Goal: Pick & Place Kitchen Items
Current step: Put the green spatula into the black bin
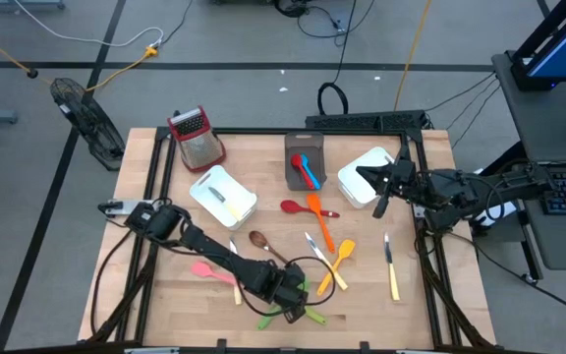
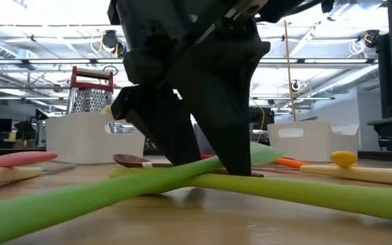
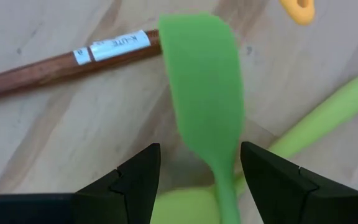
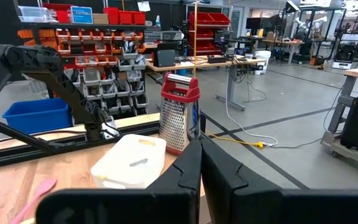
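while left tool (image 3: 197,180) straddles green spatula (image 3: 204,106) with fingers apart, right tool (image 1: 379,183) closed, empty

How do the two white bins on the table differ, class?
The white bin on the left holds a yellow utensil; no contents can be made out in the white bin on the right. The left one sits out in the open near the grater; the right one lies partly under the shut right gripper. Both are white and of similar shape.
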